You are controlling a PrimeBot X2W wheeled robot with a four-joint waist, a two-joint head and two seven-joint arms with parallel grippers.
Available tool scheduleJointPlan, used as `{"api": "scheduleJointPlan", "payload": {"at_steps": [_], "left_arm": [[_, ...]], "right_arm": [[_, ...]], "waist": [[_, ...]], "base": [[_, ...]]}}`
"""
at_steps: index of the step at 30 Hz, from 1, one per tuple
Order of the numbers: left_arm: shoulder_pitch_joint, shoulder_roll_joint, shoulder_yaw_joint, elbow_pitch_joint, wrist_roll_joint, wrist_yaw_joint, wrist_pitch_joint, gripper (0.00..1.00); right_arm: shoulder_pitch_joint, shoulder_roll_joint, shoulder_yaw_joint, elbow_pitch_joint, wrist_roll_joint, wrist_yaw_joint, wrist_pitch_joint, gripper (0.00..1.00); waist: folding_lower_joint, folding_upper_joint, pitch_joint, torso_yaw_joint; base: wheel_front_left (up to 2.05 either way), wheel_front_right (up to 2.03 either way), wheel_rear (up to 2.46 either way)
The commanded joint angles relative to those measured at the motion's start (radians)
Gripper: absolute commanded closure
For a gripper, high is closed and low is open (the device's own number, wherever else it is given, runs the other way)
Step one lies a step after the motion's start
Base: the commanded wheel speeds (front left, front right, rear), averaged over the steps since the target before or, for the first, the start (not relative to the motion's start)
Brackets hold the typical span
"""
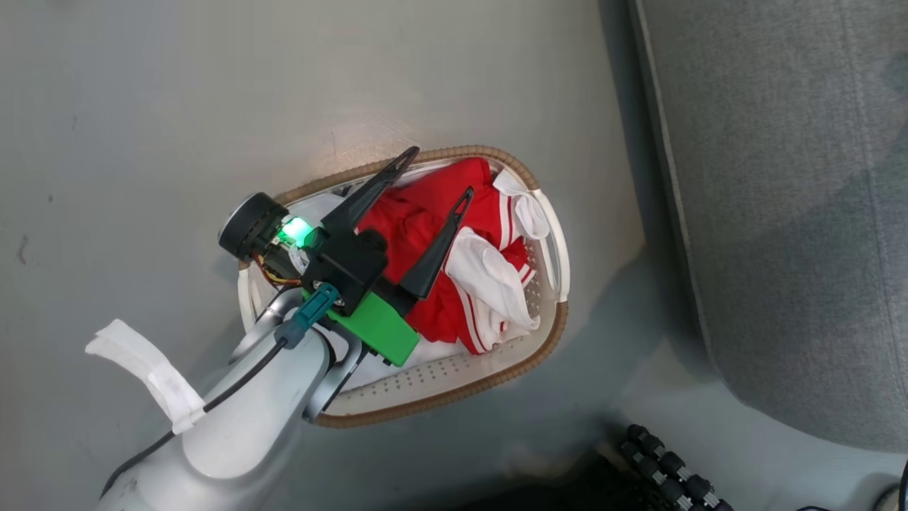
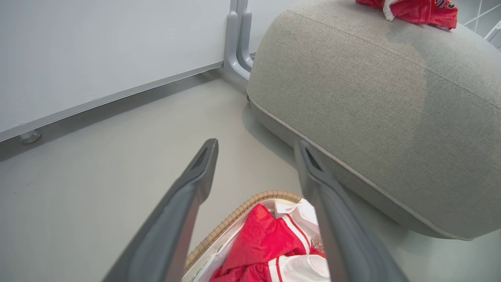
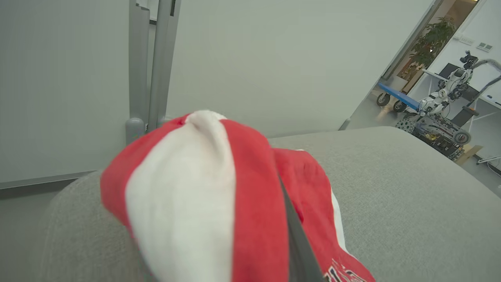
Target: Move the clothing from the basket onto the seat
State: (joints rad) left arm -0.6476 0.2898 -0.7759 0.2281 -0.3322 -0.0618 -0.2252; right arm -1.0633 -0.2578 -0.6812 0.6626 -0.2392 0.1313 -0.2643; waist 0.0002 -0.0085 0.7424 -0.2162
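First, from the head view: the left gripper (image 1: pixel 440 172) hangs over the basket (image 1: pixel 454 372), which stands on the floor (image 1: pixel 142 106). Its jaws are spread wide, point toward one o'clock and hold nothing. One finger (image 1: pixel 372 188) crosses the woven rim at the basket's eleven o'clock. The other lies above the clothing (image 1: pixel 411 220), a red heap with white stripes and panels in the basket's far half. Whether that finger touches the cloth cannot be told. The seat (image 1: pixel 780 213) fills the three o'clock side, near the basket but apart from it.

Next, in the left wrist view, the left gripper (image 2: pixel 257 144) again shows its jaws wide apart and empty. Between the fingers, at six o'clock, sit the basket (image 2: pixel 235 215) and the clothing (image 2: pixel 266 243) inside it. The seat (image 2: pixel 372 98) bulks at two o'clock, and a red garment (image 2: pixel 422 13) lies on its top at one o'clock.

Lastly, in the right wrist view, a red-and-white garment (image 3: pixel 180 203) is bunched over the right gripper (image 3: pixel 254 188), above the seat (image 3: pixel 411 196). One dark finger (image 3: pixel 299 250) shows at six o'clock against the cloth. The other is hidden, so it cannot be told how far these jaws stand apart or whether they grip.
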Motion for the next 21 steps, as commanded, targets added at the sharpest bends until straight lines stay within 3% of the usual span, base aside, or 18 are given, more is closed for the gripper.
{"api": "scheduleJointPlan", "payload": {"at_steps": [1, 3, 4, 5, 12, 21], "left_arm": [[-0.018, 0.005, 0.003, -0.003, -0.006, 0.005, -0.001, 0.00], [-0.018, 0.004, 0.005, 0.001, -0.010, 0.007, -0.002, 0.00], [-0.017, 0.003, 0.006, 0.004, -0.012, 0.007, -0.004, 0.00], [-0.017, 0.001, 0.006, 0.008, -0.014, 0.008, -0.006, 0.00], [-0.009, -0.009, 0.018, 0.044, -0.035, 0.001, -0.022, 0.00], [0.027, -0.052, 0.054, 0.094, -0.068, -0.011, -0.041, 0.00]], "right_arm": [[0.020, 0.001, -0.005, 0.007, -0.006, -0.001, 0.000, 1.00], [0.037, 0.012, -0.008, 0.005, 0.001, -0.001, 0.000, 0.98], [0.048, 0.017, -0.012, 0.003, 0.008, -0.001, 0.000, 0.59], [0.060, 0.020, -0.016, -0.002, 0.015, -0.001, 0.000, 0.00], [0.157, 0.034, 0.010, -0.042, 0.042, -0.001, 0.000, 0.00], [0.339, 0.060, 0.126, -0.111, 0.068, -0.001, 0.000, 0.00]], "waist": [[-0.0002, 0.0085, 0.021, 0.017], [-0.0002, 0.0085, 0.021, 0.015], [-0.0002, 0.0085, 0.020, 0.014], [-0.0002, 0.0085, 0.018, 0.013], [-0.0002, 0.0085, -0.024, 0.004], [-0.0002, 0.0085, -0.147, 0.010]], "base": [[0.00, 0.00, 0.00], [0.00, 0.00, 0.00], [0.00, 0.00, 0.00], [0.00, 0.00, 0.00], [0.00, 0.00, 0.00], [0.00, 0.00, 0.00]]}}
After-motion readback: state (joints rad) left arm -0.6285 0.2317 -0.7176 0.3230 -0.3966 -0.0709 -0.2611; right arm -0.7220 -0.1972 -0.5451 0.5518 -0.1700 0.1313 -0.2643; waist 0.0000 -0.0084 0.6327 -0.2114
